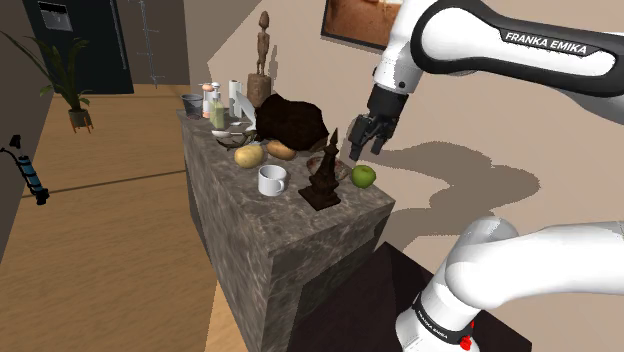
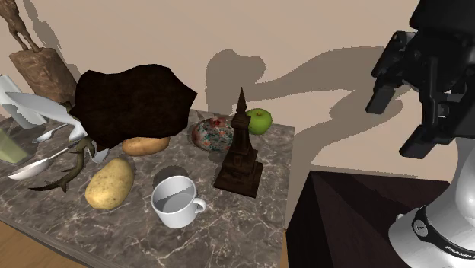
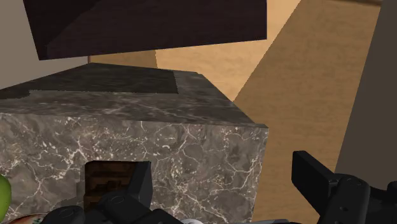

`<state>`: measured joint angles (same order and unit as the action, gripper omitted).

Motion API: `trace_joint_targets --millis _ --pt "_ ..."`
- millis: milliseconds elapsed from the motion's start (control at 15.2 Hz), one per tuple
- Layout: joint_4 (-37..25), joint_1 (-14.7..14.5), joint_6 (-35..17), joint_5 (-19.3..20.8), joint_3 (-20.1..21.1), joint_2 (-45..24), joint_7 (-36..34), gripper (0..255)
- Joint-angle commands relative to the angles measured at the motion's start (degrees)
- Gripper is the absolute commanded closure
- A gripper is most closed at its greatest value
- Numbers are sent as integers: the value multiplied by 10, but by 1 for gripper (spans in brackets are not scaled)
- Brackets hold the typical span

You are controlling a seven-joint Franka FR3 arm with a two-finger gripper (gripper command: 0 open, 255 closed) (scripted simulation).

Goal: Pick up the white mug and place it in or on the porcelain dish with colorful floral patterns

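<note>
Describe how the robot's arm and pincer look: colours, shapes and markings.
The arm is glossy white, with rounded links and dark joints. Black FRANKA EMIKA lettering runs along one link. The pincer is all black, with two blocky fingers.

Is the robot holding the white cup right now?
No, the white mug stands by itself on the marble counter, while the gripper hangs open in the air away from it.

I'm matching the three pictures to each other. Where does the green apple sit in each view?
Shoulder view: green apple on the marble counter, right of the dark tower figurine.
Second exterior view: at the counter's back edge, behind that figurine.
Wrist view: a green sliver against the counter's marble.
Shared landmark: the marble counter.
</note>
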<state>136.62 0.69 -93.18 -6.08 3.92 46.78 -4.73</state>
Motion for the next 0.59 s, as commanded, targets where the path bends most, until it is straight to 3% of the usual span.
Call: trace_joint_targets --millis 0,528 --pt "0 0 0 0 0 0 0 0" --pt "-22 13 -126 12 -11 -157 26 0"
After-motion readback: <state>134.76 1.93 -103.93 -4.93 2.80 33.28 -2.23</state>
